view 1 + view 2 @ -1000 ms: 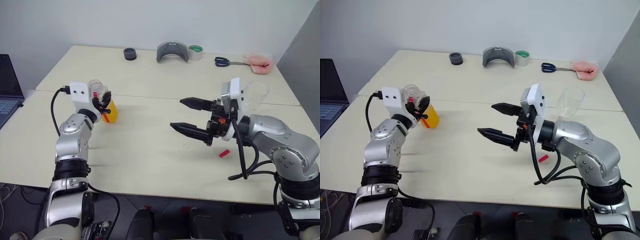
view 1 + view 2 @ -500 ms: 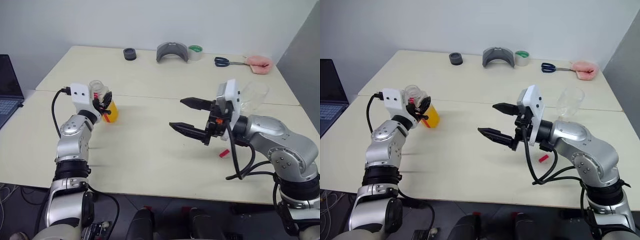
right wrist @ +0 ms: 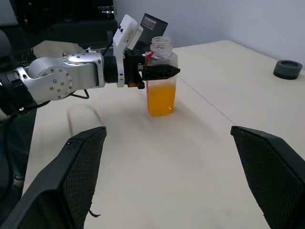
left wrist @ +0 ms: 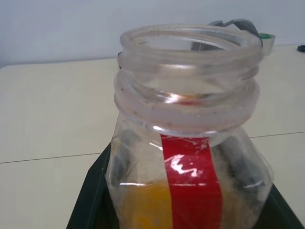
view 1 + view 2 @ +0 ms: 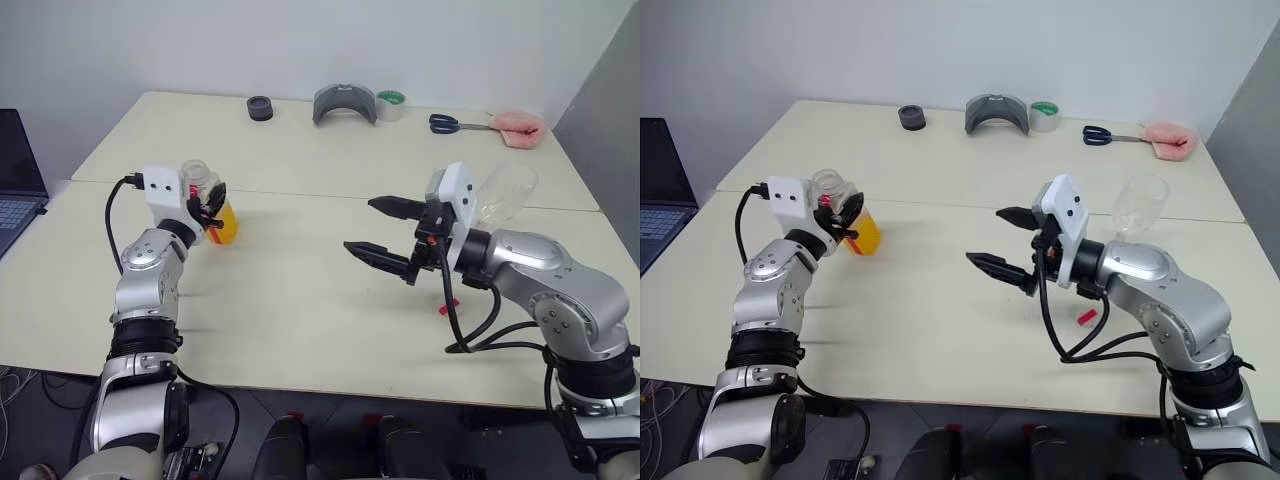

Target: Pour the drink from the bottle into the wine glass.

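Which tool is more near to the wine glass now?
Right. The right tool hangs open beside the wine glass; the left tool grips the bottle far across the table.

The two head views look forward and down from above the robot's arms over the pale bench [image 5: 300, 300], taking in both arms and the far wall. They sit side by side, so they share almost the whole scene, a little shifted sideways against each other.

The left wrist view sits very close behind the bottle [image 4: 188, 143], looking level along its gripper over the bench toward the far wall; the bottle's open neck fills most of it.

The right wrist view looks along its own wide-spread black fingers [image 3: 271, 181] across the bench, from well apart, at the left gripper [image 3: 159, 72] and the bottle, which the head views also show.
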You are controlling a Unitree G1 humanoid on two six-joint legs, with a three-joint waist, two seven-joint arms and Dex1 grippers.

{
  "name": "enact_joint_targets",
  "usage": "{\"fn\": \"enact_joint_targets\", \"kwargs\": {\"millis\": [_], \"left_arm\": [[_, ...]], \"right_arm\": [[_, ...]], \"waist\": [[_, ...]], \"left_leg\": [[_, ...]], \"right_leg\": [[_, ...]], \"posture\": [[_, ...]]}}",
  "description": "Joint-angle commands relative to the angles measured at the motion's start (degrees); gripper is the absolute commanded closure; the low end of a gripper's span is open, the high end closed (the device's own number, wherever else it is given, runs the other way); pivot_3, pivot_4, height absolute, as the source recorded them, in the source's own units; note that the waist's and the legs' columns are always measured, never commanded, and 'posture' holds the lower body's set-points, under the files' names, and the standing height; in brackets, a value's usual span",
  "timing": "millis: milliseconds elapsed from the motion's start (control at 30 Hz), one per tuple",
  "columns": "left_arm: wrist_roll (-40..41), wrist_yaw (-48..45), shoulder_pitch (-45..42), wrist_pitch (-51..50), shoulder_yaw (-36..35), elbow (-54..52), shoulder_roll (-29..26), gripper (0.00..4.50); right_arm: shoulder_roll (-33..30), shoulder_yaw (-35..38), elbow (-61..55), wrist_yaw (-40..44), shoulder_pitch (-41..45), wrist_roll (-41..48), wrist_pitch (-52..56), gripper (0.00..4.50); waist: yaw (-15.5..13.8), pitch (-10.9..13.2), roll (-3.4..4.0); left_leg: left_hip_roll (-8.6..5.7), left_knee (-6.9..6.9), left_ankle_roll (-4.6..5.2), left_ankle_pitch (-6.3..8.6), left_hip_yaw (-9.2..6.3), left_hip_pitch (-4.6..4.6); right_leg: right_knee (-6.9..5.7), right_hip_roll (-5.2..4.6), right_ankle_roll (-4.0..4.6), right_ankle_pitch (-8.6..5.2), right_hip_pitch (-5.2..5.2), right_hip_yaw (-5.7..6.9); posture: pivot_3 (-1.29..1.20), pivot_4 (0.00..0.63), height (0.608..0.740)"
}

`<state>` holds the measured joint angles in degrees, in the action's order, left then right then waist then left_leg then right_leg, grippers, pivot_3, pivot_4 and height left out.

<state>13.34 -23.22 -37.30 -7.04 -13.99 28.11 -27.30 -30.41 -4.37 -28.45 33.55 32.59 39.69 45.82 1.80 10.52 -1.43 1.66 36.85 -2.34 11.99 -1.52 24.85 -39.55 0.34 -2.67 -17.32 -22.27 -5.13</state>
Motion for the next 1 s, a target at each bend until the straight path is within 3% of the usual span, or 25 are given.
{"fn": "enact_joint_targets", "kwargs": {"millis": [33, 100, 367, 400, 633, 1000], "left_arm": [[-0.33, -0.42, -2.38, 1.76, -0.18, 0.73, -0.74, 2.72], [-0.06, -0.36, -2.84, 1.88, -0.47, 1.36, -0.72, 2.72], [0.41, -0.22, -1.99, 0.96, -1.03, 0.98, -1.08, 0.14], [0.46, -0.19, -1.72, 0.79, -1.1, 0.61, -1.15, 0.03], [1.61, 1.68, 5.24, -4.63, -2.44, -9.2, -1.38, 0.03], [7.97, 8.77, 30.19, -26.29, -5.84, -46.59, 1.51, 0.03]], "right_arm": [[0.54, 1.9, -1.75, 0.24, 1.37, 1.9, 0.24, 0.04], [0.56, 1.7, -1.99, 0.26, 1.28, 1.8, 0.31, 0.04], [0.63, 1.43, -1.6, 0.06, 1.31, 1.13, 0.1, 0.0], [0.63, 1.43, -1.56, 0.08, 1.27, 1.08, 0.06, 0.0], [0.68, 0.41, -3.07, 0.24, -1.52, -0.39, -0.9, 0.0], [2.8, 2.27, -9.82, -8.99, -14.45, -2.64, -0.28, 0.0]], "waist": [[0.0, 0.0, 0.0], [0.01, 0.0, 0.0], [0.02, 0.0, 0.0], [0.02, 0.0, 0.0], [0.17, 0.0, 0.0], [0.1, -0.04, -0.07]], "left_leg": [[0.0, 0.0, 0.0, 0.0, 0.0, 0.0], [-0.01, 0.0, 0.0, 0.0, 0.01, 0.0], [0.0, 0.0, 0.0, 0.0, 0.0, 0.0], [0.0, 0.0, 0.0, 0.0, 0.01, 0.0], [0.04, -0.01, 0.0, 0.0, -0.01, 0.0], [0.05, -0.02, 0.0, 0.0, -0.15, -0.03]], "right_leg": [[0.0, 0.0, 0.0, 0.0, 0.0, 0.0], [0.0, 0.0, 0.0, 0.0, 0.0, 0.0], [0.0, 0.0, 0.0, 0.0, 0.0, 0.0], [0.0, 0.0, 0.0, 0.0, 0.0, 0.0], [0.0, 0.0, 0.0, 0.0, -0.01, -0.01], [-0.06, -0.24, -0.01, -0.01, 0.01, -0.02]], "posture": [[0.0, 0.15, 0.74], [0.0, 0.15, 0.74], [0.0, 0.15, 0.74], [0.0, 0.15, 0.74], [0.0, 0.15, 0.74], [0.0, 0.15, 0.74]]}}
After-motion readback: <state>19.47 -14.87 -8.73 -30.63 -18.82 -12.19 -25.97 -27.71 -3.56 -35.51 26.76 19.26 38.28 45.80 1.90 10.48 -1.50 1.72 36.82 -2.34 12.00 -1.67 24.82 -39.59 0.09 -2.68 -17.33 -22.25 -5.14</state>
